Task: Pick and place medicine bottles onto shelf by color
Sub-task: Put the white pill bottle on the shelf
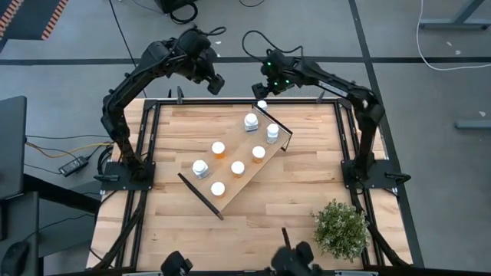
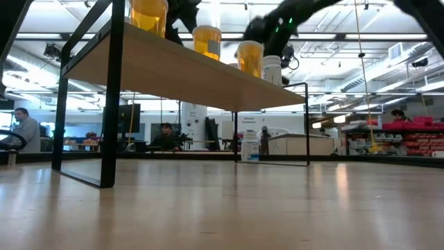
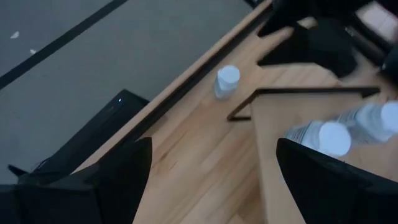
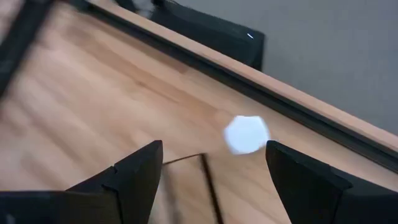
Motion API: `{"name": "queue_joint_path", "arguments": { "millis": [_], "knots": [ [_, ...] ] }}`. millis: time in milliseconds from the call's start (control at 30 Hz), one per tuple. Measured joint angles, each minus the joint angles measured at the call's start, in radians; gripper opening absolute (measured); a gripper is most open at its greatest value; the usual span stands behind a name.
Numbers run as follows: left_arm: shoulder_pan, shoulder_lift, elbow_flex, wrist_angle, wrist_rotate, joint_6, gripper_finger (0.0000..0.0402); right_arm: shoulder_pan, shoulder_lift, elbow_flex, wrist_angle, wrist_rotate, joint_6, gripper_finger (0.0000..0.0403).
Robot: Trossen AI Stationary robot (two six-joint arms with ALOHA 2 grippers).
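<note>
The light-wood shelf [image 1: 244, 157] lies slanted across the tabletop on its dark end panels. On it stand white-bodied bottles [image 1: 251, 120] [image 1: 272, 131] [image 1: 200, 167] and orange-bodied ones [image 1: 219, 148] [image 1: 258, 152] [image 1: 238, 167]. One white-capped bottle [image 1: 261, 105] stands on the table past the shelf's far end; it also shows in the right wrist view [image 4: 246, 134] and the left wrist view [image 3: 227, 79]. My right gripper [image 1: 266, 87] [image 4: 214, 168] hovers open above and just beyond it. My left gripper [image 1: 215, 83] [image 3: 211, 162] is open and empty above the table's far edge.
A potted plant [image 1: 340, 228] stands at the near right corner. Dark frame rails [image 1: 230, 100] run along the table's edges. The low view shows the shelf's dark end panel [image 2: 111, 97] and people in the room behind the table.
</note>
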Motion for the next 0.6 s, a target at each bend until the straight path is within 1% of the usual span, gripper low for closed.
{"name": "queue_joint_path", "arguments": {
  "millis": [67, 233, 600],
  "knots": [
    [0.0, 0.0, 0.0, -0.011, 0.0, 0.022, 0.0348, -0.024, 0.042, 0.0, -0.003, -0.007, 0.004, 0.0292],
    [0.006, 0.0, 0.0, -0.016, 0.0, 0.06, 0.0348, -0.057, 0.125, -0.001, -0.002, -0.066, -0.001, 0.0298],
    [0.067, 0.0, 0.0, -0.017, 0.0, 0.08, 0.0348, -0.067, 0.217, -0.001, 0.002, -0.073, 0.035, 0.0342]
  ]
}}
